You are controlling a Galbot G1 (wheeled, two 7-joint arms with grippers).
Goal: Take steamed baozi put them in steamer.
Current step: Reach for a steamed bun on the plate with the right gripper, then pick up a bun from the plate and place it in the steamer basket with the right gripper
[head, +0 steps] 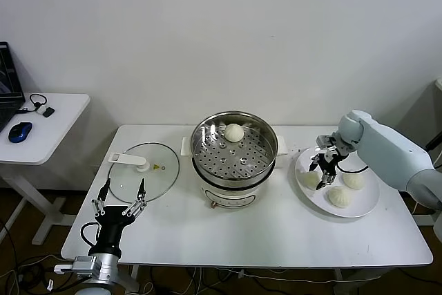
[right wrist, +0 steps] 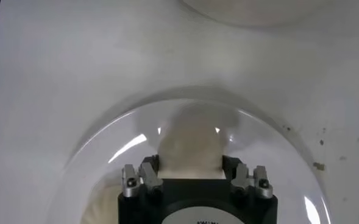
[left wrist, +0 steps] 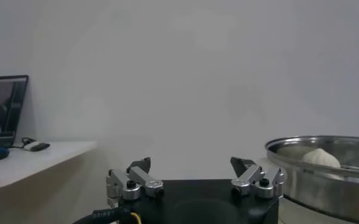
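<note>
Head view: the steamer [head: 234, 153] stands mid-table with one baozi [head: 234, 132] on its perforated tray, toward the back. Right of the steamer, the right gripper [head: 322, 173] is down on the white plate [head: 364, 203], fingers closed on a bun [head: 312, 179]; two more buns [head: 353, 180] [head: 338, 197] lie there. Left of the steamer is the glass lid [head: 143, 172], with the left gripper [head: 119, 198] idle in front of it, fingers apart.

Left wrist view: spread fingers [left wrist: 135, 180], steamer rim [left wrist: 320, 170] beyond (bun inside).

Right wrist view: fingers [right wrist: 150, 173] pinch the bun [right wrist: 191, 141] over the plate.

Right tool [head: 319, 174] grips a baozi [head: 311, 179] on the plate [head: 366, 204].
</note>
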